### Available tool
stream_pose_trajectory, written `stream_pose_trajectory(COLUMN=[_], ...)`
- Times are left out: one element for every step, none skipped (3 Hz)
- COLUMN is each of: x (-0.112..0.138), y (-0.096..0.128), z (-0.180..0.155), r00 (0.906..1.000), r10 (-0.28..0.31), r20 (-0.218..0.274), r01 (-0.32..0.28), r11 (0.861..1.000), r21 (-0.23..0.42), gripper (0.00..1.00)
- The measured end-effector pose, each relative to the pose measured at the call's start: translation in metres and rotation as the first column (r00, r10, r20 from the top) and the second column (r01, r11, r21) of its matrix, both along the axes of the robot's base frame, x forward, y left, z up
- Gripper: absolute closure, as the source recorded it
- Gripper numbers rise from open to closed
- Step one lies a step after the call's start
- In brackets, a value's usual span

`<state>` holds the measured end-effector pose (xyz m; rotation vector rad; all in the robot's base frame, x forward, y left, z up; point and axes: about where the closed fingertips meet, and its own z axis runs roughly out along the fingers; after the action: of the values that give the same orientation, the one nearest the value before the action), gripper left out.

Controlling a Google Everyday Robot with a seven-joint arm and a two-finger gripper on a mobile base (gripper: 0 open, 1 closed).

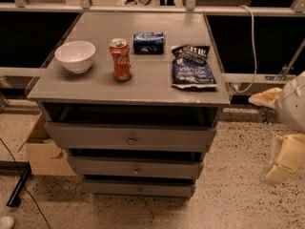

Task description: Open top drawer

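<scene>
Speckled stone floor surrounds a grey wooden cabinet whose flat grey worktop [157, 87] carries four loose things. A white round ceramic bowl [75, 56] sits near the left edge. A red soda can [120, 60] stands upright just right of the bowl. A blue soda can [148, 42] lies on its side behind the red can toward the back edge, and a dark blue crinkled chip bag [193, 67] lies flat near the right edge. All four rest well back from the front edge, so pulling a drawer should not catch them, though a sharp tug could topple the can.

Below the front edge, under a dark gap, is the top drawer [95, 135], the widest and tallest grey front, with one small round metal knob [131, 140] at its centre. Two narrower grey drawers [136, 168] sit stacked beneath it. It looks closed or nearly so, and I cannot tell which.

The cream-coloured gripper [286, 159] hangs beyond the right edge of the worktop, low beside the cabinet and well apart from the knob. It is spread wide. Though it touches nothing, I judge the approach has begun. It would have to swing round to the front and line up with that knob.

A brown cardboard box [45, 149] stands on the floor past the left edge, out of the drawer's way.
</scene>
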<state>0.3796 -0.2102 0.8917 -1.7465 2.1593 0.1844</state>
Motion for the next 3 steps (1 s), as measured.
stream_pose_trajectory(x=[0.000, -0.003, -0.007], y=[0.002, 0.007, 0.029], z=[-0.001, -0.009, -0.027], r00=[1.0000, 0.9997, 0.9977], r10=[0.007, 0.019, 0.062], r20=[-0.002, -0.014, -0.028], r01=[-0.007, -0.019, -0.061], r11=[1.000, 1.000, 0.997], r21=[0.009, 0.025, 0.055], gripper=[0.00, 0.00, 0.00])
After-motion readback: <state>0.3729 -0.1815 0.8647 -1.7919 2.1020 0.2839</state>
